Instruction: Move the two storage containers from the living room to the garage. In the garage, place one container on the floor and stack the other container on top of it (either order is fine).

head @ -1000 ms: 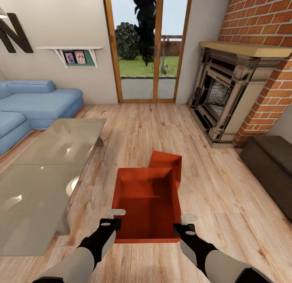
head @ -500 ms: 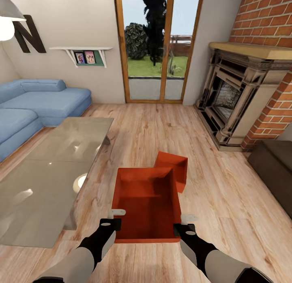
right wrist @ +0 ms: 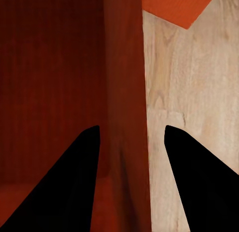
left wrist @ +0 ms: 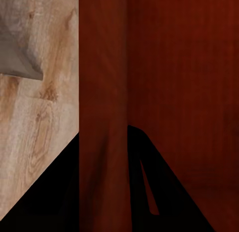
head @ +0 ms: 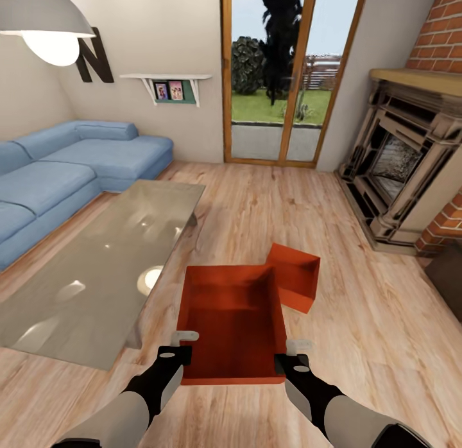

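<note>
Judging by its thin plain walls and open top, the near storage container [head: 232,326] should be light and fairly stiff, though a long wall may flex if you squeeze hard; the smooth sides look slippery, so a pinch over the rim is the safer hold. You have exactly that on the left: the left gripper [head: 182,346] sits at the lower-left corner of the bin, the right gripper [head: 292,354] at the lower-right, low in the centre of the head view. In the left wrist view the jaws straddle the bin's side wall [left wrist: 102,117], one finger inside and one outside. The right wrist view shows the same, with the wall [right wrist: 124,107] standing between the two dark fingers [right wrist: 69,187]. Only the left jaws look closed onto their wall, gripping it; the right jaws stand open around theirs. Keep the two grippers level, since an uneven lift could twist the box.

It is an orange-red rectangular bin, darker inside, with a finely ribbed bottom. I judge it is held just above the wood-plank floor [head: 359,345], though whether it is clear of the boards is hard to tell.

The second container [head: 296,276], alike in colour, lies on the floor just past the held bin's upper-right corner, turned at an angle. The glass table [head: 96,275] stands to the left, the blue sofa [head: 70,172] beyond it, the fireplace [head: 404,172] at right.
</note>
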Motion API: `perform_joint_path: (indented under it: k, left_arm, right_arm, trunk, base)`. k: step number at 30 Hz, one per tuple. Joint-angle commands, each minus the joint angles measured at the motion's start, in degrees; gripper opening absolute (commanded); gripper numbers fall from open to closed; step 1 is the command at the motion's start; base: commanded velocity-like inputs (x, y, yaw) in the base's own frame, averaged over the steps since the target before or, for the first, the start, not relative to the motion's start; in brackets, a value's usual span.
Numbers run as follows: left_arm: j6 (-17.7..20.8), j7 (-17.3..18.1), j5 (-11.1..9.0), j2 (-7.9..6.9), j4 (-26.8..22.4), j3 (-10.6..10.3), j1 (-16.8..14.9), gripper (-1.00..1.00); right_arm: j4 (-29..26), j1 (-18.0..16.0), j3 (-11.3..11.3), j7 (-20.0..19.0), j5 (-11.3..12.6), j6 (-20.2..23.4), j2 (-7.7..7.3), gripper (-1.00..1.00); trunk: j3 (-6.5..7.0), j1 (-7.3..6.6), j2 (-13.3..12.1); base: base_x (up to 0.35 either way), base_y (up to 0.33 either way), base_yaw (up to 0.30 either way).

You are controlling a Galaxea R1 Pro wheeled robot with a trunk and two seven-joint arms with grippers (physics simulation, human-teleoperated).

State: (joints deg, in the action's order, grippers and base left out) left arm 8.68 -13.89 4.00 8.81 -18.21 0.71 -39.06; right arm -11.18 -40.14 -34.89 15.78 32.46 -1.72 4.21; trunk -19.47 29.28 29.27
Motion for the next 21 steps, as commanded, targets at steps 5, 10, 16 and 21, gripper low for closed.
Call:
perform_joint_path:
  k: [5,10,16,21]
  left_arm:
    - [0.55,-0.43,1.45,-0.02,-0.15,1.43,-0.05,-1.0]
    - [0.55,-0.43,1.45,-0.02,-0.15,1.45,-0.06,-1.0]
    - [0.55,-0.43,1.45,-0.03,-0.15,1.47,-0.05,-1.0]
    - [0.55,-0.43,1.45,-0.02,-0.15,1.44,-0.02,-1.0]
  right_arm:
    - [0.02,-0.03,0.46,1.27,0.1,-0.3,-0.52,-1.0]
    - [0.02,-0.03,0.46,1.27,0.09,-0.3,-0.52,-1.0]
    - [0.02,-0.03,0.44,1.27,0.07,-0.3,-0.52,-1.0]
    - [0.02,-0.03,0.44,1.27,0.07,-0.3,-0.52,-1.0]
  trunk:
    - [0.83,-1.08,-1.94]
    - [1.72,-2.18,-3.95]
    - [2.8,-3.5,-6.35]
    - [2.8,-3.5,-6.35]
  base:
    - [0.0,0.0,0.269]
    - [0.0,0.0,0.269]
    - [0.0,0.0,0.27]
    - [0.0,0.0,0.271]
